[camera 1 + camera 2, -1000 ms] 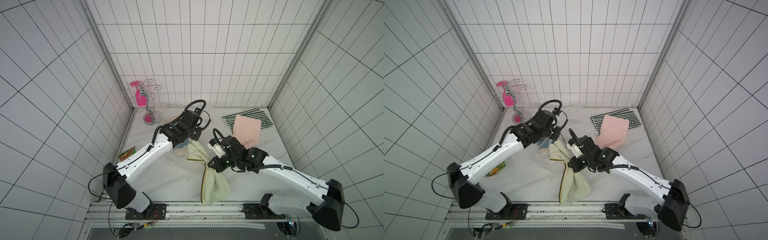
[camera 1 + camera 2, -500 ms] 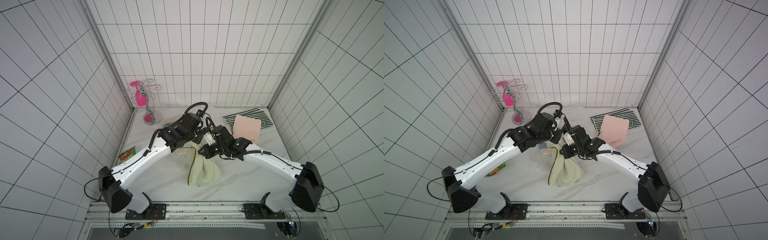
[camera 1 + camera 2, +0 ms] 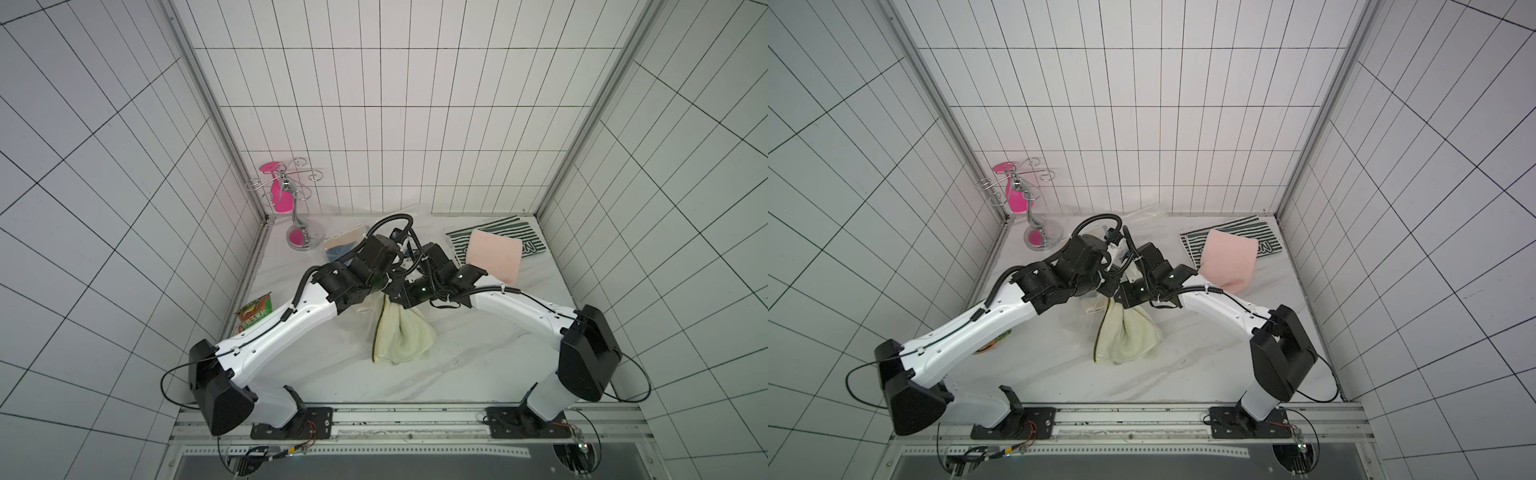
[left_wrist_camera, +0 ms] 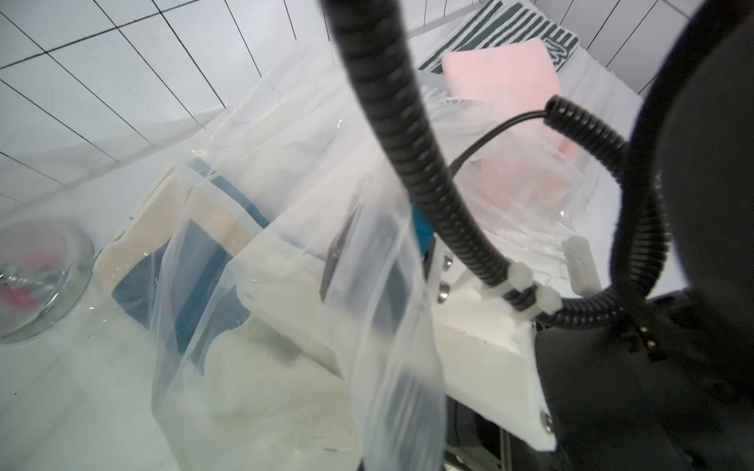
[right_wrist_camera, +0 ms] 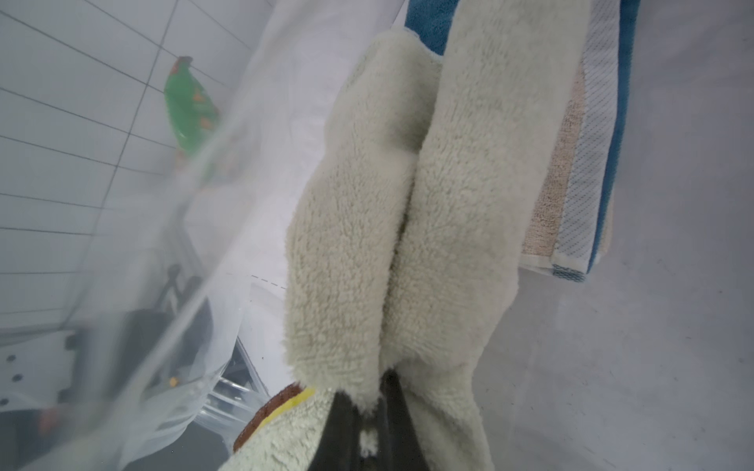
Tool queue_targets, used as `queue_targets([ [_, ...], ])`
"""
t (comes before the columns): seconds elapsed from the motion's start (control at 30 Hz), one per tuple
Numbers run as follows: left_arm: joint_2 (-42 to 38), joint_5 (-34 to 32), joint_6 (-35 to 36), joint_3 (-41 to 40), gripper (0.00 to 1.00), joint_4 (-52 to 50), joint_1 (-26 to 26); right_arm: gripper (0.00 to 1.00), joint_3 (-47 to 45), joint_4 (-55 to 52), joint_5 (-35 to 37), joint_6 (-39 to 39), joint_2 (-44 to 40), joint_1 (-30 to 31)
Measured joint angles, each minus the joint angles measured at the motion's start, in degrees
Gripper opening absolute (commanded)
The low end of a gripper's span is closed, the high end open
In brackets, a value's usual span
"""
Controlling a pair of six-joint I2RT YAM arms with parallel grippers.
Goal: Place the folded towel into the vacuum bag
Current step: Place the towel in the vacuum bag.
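- Well off to the left of the left gripper [image 3: 380, 291], by the side wall, a green and orange snack packet [image 3: 254, 319] lies beside that arm.
- Beyond the packet, in the back corner, a chrome hook stand [image 3: 300, 216] carries a pink piece.
- The left gripper is closed and pinches up the clear film of the vacuum bag [image 4: 379, 346]. In its wrist view the fingers are only dim dark shapes behind the plastic.
- The bag spreads under and ahead of both grippers toward the back wall. Blue and beige folded towels [image 3: 344, 244] show through it, just ahead of the left gripper.
- The right gripper [image 5: 367, 403], almost touching the left one, is clamped narrow on the cream folded towel [image 3: 401, 336].
- Ahead of its fingers the towel's doubled end reaches the blue and beige stack, with film alongside. Behind the gripper the rest trails on the table [image 3: 457, 365] toward the arm bases. Whether any of the towel is past the bag's mouth I cannot tell.
- Right of the right gripper, well apart, a pink towel [image 3: 494, 259] lies on a striped cloth [image 3: 498, 227].
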Motion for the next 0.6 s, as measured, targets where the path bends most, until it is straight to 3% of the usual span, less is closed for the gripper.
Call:
queue_targets([
  [0.27,0.70,2.86,0.04,-1.16,0.00,1.73,0.98,0.00,-10.75,-6.99,-3.69,-1.79,-8.83,-2.89],
  [0.47,2.64,5.31,-0.04,-1.99,0.00,4.50,1.31,0.00,-8.98,-17.25,9.49,-7.23,-7.93,-6.86],
  [0.6,4.35,5.90,-0.15,-2.01,0.00,4.83,1.31,0.12,-9.11,-18.73,14.23,-8.79,-2.45,-6.82],
])
